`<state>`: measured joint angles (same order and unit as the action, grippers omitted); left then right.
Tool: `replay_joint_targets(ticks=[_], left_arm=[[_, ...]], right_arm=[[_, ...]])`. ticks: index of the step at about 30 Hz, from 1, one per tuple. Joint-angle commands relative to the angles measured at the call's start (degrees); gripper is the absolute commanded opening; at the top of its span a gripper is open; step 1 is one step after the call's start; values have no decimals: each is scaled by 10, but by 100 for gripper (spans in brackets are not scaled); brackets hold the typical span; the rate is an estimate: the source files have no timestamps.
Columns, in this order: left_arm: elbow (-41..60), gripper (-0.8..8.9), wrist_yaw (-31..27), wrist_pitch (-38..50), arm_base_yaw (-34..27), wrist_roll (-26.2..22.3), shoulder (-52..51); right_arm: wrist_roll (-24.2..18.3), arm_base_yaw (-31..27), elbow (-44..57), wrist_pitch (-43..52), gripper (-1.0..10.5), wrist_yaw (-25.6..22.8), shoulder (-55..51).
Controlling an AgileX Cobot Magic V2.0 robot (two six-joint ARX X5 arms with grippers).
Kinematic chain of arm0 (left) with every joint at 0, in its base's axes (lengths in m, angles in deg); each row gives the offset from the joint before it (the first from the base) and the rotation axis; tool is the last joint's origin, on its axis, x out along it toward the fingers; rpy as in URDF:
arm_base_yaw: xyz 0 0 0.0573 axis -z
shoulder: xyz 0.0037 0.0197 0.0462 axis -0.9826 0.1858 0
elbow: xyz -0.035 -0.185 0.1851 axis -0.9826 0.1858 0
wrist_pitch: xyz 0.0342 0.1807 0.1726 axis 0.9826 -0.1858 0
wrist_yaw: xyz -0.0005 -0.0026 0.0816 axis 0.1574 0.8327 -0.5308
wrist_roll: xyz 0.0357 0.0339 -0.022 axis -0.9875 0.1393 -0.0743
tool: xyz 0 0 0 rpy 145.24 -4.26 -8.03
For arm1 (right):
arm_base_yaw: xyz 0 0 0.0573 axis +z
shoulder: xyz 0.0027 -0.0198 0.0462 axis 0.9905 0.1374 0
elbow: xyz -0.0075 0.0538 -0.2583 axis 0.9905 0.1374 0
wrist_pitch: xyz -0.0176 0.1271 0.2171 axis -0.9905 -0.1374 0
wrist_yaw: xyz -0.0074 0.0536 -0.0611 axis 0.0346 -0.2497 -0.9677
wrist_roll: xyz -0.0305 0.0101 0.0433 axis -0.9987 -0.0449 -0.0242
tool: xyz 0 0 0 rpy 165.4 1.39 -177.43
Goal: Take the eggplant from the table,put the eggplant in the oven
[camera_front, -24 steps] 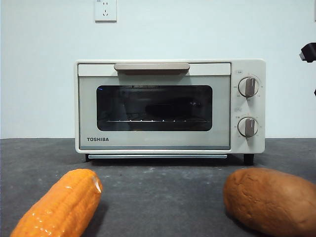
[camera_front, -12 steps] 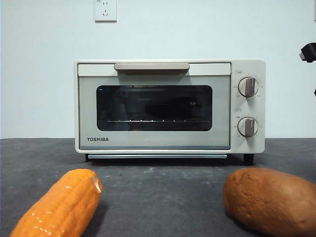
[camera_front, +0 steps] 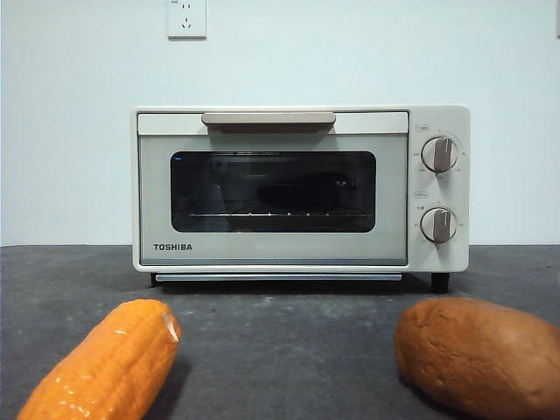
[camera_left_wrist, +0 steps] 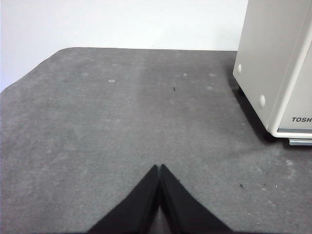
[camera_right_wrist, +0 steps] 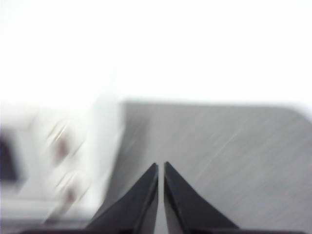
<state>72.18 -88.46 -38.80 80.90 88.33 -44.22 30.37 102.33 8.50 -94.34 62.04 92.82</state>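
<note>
Eggplant in, door shut, both claws empty

Nearest, corn (camera_front: 105,363) at 7 o'clock and a brown lump (camera_front: 477,354) at 5; beyond, at 12, the oven (camera_front: 302,188) shows the eggplant (camera_front: 302,191) lying crosswise behind glass. Left claw (camera_left_wrist: 159,168) and blurred right claw (camera_right_wrist: 161,165) are pinched shut, flanking the oven over bare worktop (camera_left_wrist: 122,122).

Eggplant (camera_front: 297,191) showing only as dim dark shape behind oven (camera_front: 271,249) glass, outline unclear. Corn (camera_front: 101,367) running off bottom edge of front view; brown lump (camera_front: 477,354) running off bottom-right corner. Socket (camera_front: 186,16) getting cropped at top. Right wrist view smearing: knobs (camera_right_wrist: 61,144) and surface (camera_right_wrist: 229,141) blurring, upper part washing out white. Left wrist view cutting oven (camera_left_wrist: 278,63) at right edge, logo showing only in part.
</note>
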Motion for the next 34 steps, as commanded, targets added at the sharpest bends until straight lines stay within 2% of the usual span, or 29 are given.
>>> replay_joint_targets(ticks=[1,4,8,11,14,23,26,34], left_arm=[[16,6,-1,-2,-1,-4,-1],[16,6,-1,-2,-1,-4,-1],[16,6,-1,-2,-1,-4,-1],[16,6,-1,-2,-1,-4,-1],[16,6,-1,-2,-1,-4,-1],[16,6,-1,-2,-1,-4,-1],[16,6,-1,-2,-1,-4,-1],[16,6,-1,-2,-1,-4,-1]], right_arm=[[-20,-55,-3,-3,7,14,-48],[-22,-111,5,-10,7,57,-73],[-23,-168,42,-10,7,143,-90],[-22,-193,78,-8,6,204,-91],[-16,-204,119,-8,7,240,-93],[-17,-204,196,-10,7,238,-120],[-17,-204,196,-28,7,238,-147],[-17,-204,196,6,7,238,-145]])
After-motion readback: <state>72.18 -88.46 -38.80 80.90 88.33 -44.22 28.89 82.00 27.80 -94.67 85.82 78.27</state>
